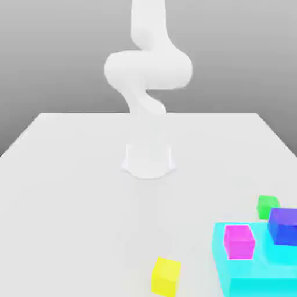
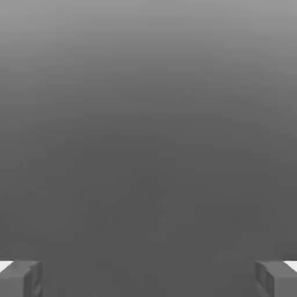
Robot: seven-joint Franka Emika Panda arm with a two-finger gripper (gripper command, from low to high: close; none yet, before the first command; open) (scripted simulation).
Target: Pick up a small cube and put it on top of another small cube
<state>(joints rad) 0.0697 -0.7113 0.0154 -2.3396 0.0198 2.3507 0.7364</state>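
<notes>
The small cube [image 1: 267, 206], bright green, sits on the white table at the exterior view's right, just behind the big cyan block [image 1: 261, 272]. In the hand view my gripper [image 2: 148, 278] is open, its two grey fingertips [image 2: 20, 278] standing far apart with nothing between them and plain grey background beyond. In the exterior view the white arm [image 1: 148, 69] rises from its base [image 1: 148, 159] at the table's middle and bends upward, well away from the cubes.
A magenta cube [image 1: 239, 241] and a blue cube [image 1: 283, 225] rest on the cyan block. A yellow cube [image 1: 166, 276] lies on the table [image 1: 69, 191] near the front, to the exterior view's left of the cyan block.
</notes>
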